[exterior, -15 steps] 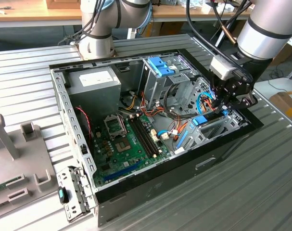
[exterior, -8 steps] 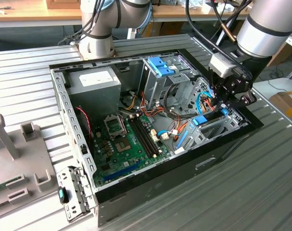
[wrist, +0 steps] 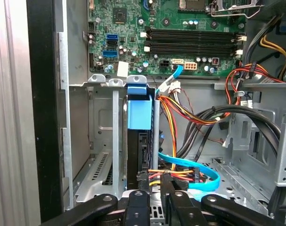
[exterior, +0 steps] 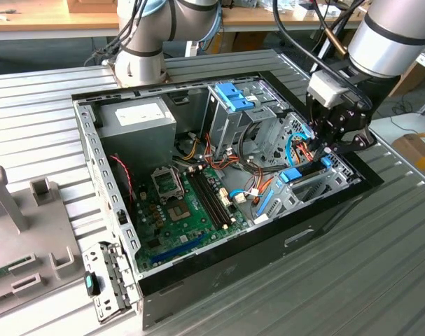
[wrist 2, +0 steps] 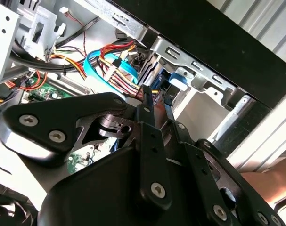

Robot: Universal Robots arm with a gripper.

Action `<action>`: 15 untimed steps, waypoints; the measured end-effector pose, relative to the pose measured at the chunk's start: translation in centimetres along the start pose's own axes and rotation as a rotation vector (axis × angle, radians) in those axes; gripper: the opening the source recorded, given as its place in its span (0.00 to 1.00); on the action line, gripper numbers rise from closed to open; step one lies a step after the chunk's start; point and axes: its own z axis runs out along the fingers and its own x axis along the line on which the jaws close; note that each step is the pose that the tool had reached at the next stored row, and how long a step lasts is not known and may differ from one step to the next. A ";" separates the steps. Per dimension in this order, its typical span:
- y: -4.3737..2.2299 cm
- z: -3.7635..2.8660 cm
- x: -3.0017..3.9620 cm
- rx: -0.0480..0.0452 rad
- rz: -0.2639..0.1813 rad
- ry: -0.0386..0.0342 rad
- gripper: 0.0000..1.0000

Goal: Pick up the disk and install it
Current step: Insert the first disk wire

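Far off from the claw, at the exterior view's left, a grey plastic stand point(exterior: 9, 203) sits on the ribbed metal table point(exterior: 338, 280). It is out of the way.

Closer to the claw is the big open computer case point(exterior: 219, 259), lying on its side so the arm can reach down into it. Inside it, going towards the claw, there is a silver power box point(exterior: 138, 119), a green board point(exterior: 184, 210), many coloured wires point(exterior: 219, 157) and a tall silver cage point(exterior: 230, 119) with blue clips point(exterior: 234, 96) on top.

The claw point(exterior: 325, 150) hangs over the far corner of the case, at the exterior view's right. Right under it is a metal slot point(wrist: 102, 122). The disk point(wrist: 136, 113) stands on its edge inside that slot, with its blue end pointing away from the claw. I think it stands like that because the slot is thin and its rails have to slide in straight. It looks to be most of the way in.

The claw is at the near end of the disk. I cannot tell if it is squeezing the disk or just close to it.
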 end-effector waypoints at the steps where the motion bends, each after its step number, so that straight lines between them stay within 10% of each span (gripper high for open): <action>1: -0.01 -0.06 0.00 0.0000 0.000 0.0000 0.24; 15: 0.43 -1.12 -0.02 0.0007 0.000 -0.0015 0.24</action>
